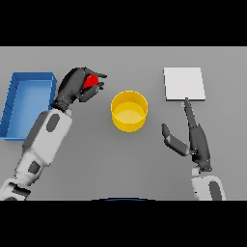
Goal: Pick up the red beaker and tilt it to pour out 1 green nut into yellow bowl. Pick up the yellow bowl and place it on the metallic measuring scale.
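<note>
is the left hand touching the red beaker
Touching. The head view shows the left hand with its fingers curled round the red beaker, only part of the red showing between them, left of the yellow bowl.

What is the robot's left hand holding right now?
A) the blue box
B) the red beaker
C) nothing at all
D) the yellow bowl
B: the left hand has its dark fingers curled round the red beaker, to the left of the yellow bowl, which stands free on the table with no hand on it.
</note>
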